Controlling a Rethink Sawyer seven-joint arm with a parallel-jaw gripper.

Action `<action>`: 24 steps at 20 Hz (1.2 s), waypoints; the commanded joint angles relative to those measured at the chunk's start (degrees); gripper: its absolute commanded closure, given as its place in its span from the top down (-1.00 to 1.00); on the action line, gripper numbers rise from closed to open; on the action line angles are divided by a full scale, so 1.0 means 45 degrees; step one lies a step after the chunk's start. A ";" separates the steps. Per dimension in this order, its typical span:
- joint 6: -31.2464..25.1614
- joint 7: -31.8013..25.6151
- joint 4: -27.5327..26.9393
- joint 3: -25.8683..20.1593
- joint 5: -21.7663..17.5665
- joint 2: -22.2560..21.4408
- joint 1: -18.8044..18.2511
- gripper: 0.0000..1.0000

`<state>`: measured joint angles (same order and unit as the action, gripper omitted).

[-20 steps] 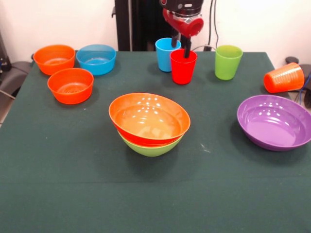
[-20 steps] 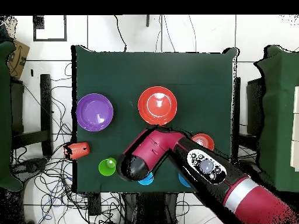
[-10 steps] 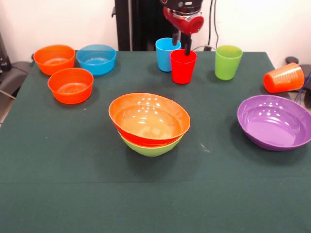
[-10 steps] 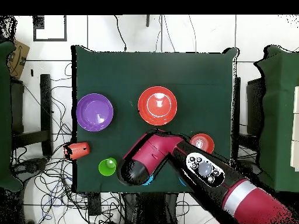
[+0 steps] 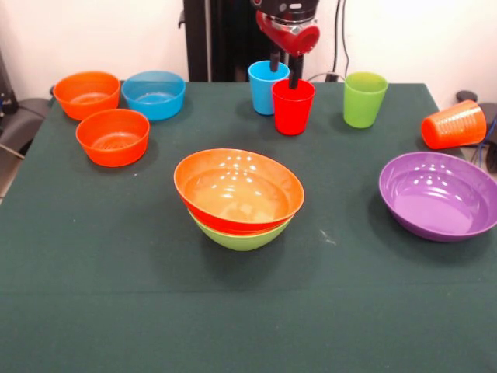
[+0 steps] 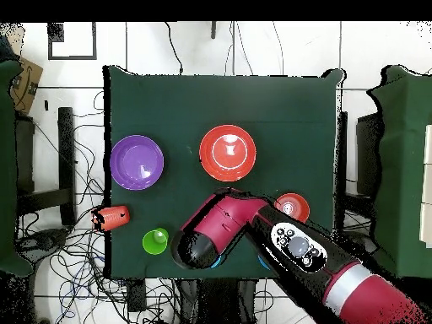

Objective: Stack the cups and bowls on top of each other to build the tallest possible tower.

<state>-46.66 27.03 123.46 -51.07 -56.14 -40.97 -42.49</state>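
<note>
My gripper [image 5: 286, 76] hangs open at the far side of the table, over the red cup [image 5: 293, 109]. One finger [image 5: 294, 76] dips at the cup's rim, the other sits by the light blue cup [image 5: 264, 87] just behind. Both cups stand upright, as does the lime green cup [image 5: 364, 99]. The orange cup [image 5: 454, 124] lies on its side at the right edge. The tower [image 5: 238, 194] is an orange-red bowl [image 6: 228, 153] nested in a lime green bowl [image 5: 242, 236] mid-table. In the overhead view the arm [image 6: 253, 228] hides the gripper and the red cup.
A large purple bowl [image 5: 439, 194] sits at the right. Two small orange bowls [image 5: 87, 93] [image 5: 113, 137] and a small blue bowl [image 5: 154, 94] cluster at the far left. Cables lie beyond the table's edges in the overhead view.
The gripper has shifted a little sideways over the red cup. The red cup stays on the table where it was.
</note>
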 commanded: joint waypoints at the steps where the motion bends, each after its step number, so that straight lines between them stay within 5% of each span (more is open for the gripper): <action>1: 0.0634 0.0648 0.0083 0.0892 -0.1219 0.0487 0.0464 1.00; 24: 0.1885 0.1512 -0.0475 0.2441 -0.1778 0.1457 0.1503 1.00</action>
<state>-41.66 27.03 123.43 -44.94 -58.09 -37.91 -37.85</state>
